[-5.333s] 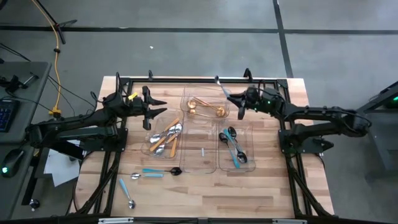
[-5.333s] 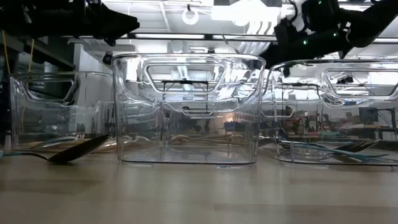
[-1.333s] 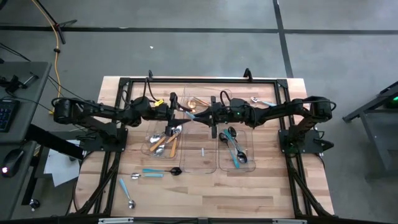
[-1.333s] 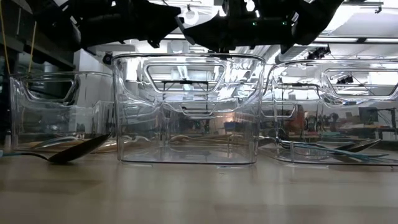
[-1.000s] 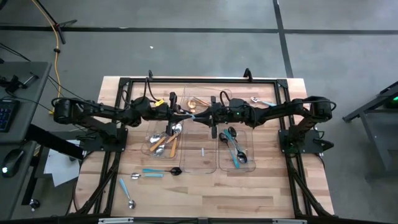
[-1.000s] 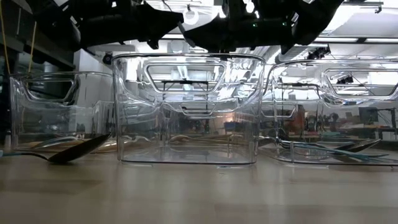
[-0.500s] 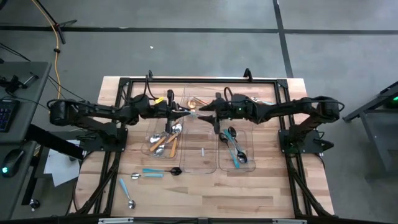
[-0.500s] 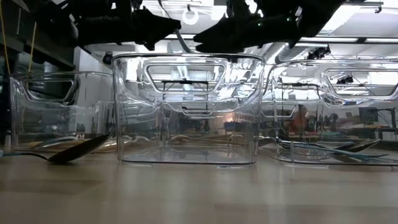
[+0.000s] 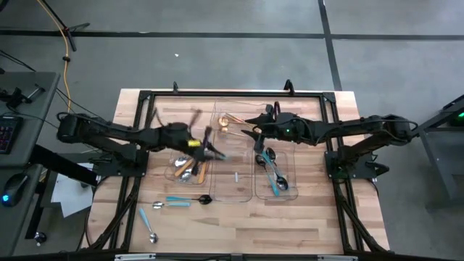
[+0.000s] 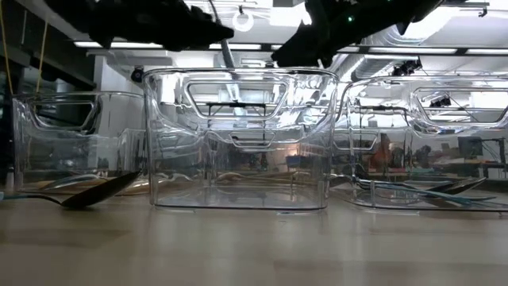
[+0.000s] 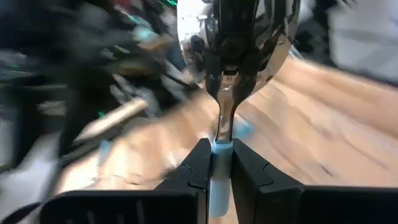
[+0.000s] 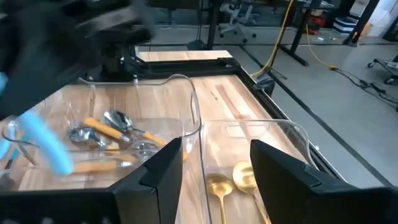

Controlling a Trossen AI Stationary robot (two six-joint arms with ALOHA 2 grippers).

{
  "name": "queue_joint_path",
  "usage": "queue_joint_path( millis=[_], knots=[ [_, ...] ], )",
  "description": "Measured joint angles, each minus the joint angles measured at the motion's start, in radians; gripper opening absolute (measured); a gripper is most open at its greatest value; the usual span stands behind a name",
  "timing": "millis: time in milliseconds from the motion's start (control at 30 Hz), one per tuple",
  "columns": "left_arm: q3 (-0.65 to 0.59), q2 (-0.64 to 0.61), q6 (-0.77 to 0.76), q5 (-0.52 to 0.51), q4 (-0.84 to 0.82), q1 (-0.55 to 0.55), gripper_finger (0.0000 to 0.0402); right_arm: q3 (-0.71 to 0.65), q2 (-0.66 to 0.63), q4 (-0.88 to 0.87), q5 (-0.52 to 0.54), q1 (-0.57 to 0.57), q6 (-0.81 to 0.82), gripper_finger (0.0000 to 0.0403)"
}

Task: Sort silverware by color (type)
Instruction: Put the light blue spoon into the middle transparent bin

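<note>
Left gripper [image 11: 216,163] clamps a light-blue-handled silver spoon [image 11: 233,43] above the clear plastic trays [image 9: 235,170]; right gripper [image 12: 214,163], fingers apart, over the gold-cutlery tray near the table's far edge

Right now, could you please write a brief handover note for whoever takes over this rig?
Left gripper: shut on a light-blue-handled spoon, above the trays.
Right gripper: open, empty, over the gold cutlery.
Done: orange-handled pieces, gold cutlery and teal-handled pieces lie in separate trays.
Left: place the held spoon, then the blue-handled pieces loose on the table.
</note>
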Motion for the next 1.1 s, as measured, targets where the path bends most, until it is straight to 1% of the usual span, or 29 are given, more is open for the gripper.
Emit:
queue_joint_path(
  millis=[67,200,267,333,367,433,567,700,800,933,1100],
  knots=[
    [0.037,0.018,0.059,0.0,-0.1,-0.037,0.0018,0.0,0.0,-0.005,0.001,0.0,0.0,0.0173],
    [0.068,0.074,0.177,-0.002,-0.134,-0.096,0.0018,0.0,0.0,-0.006,0.003,0.0,0.003,0.0174],
    [0.074,0.11,0.235,-0.036,-0.136,-0.116,0.0018,0.0,0.0,-0.006,0.003,0.0,0.003,0.0174],
    [0.089,0.153,0.274,-0.105,-0.135,-0.128,0.0018,0.0,0.0,-0.007,0.003,0.0,0.003,0.0174],
    [0.101,0.178,0.283,-0.138,-0.135,-0.131,0.0018,0.0,0.0,-0.007,0.003,0.0,0.003,0.0174],
    [0.124,0.228,0.294,-0.17,-0.135,-0.133,0.0018,0.0,0.0,-0.007,0.003,0.0,0.003,0.0174],
    [0.179,0.315,0.323,-0.185,-0.171,-0.133,0.0018,0.0,0.0,-0.007,0.003,0.0,0.004,0.0174],
    [0.229,0.372,0.331,-0.215,-0.239,-0.133,0.0018,0.0,0.0,-0.015,0.003,0.0,0.004,0.0174],
    [0.252,0.392,0.331,-0.244,-0.27,-0.131,0.0018,0.0,0.0,-0.015,0.003,0.0,0.004,0.0174],
    [0.26,0.395,0.33,-0.248,-0.286,-0.127,0.0018,0.0,0.0,-0.015,0.004,0.0,0.004,0.0174],
    [0.26,0.395,0.328,-0.248,-0.29,-0.128,0.0029,0.0,0.0,-0.016,0.003,0.0,0.027,0.0174]
  ],
)
